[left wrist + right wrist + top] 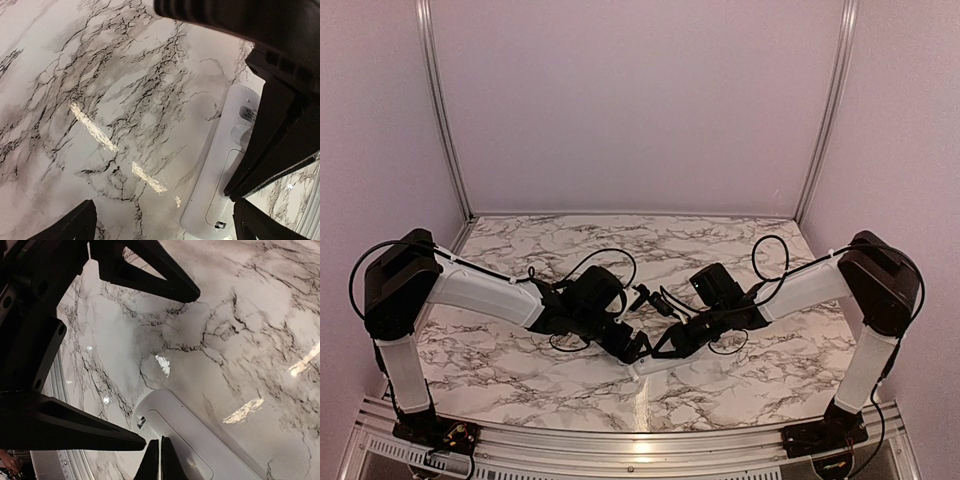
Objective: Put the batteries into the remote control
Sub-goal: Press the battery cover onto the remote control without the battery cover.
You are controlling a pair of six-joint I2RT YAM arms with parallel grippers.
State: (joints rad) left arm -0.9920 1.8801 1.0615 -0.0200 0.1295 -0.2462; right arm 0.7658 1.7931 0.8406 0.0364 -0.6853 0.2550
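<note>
The white remote control [655, 366] lies back up on the marble table, its battery cover closed, with a small latch [141, 422] at one end. My left gripper [165, 227] is open and straddles that latch end of the remote control [220, 180], which lies nearer one finger [252, 225]. My right gripper [160, 462] is shut with nothing between its fingers. Its tips sit on the cover of the remote control [210, 440]. In the top view the left gripper [638, 352] and right gripper [666, 350] meet over the remote. The batteries are out of view.
The marble table [720, 250] is ringed by pale walls with metal corner posts. An aluminium rail [620, 440] runs along the near edge, in front of the remote. The left gripper's fingers [150, 270] loom large in the right wrist view.
</note>
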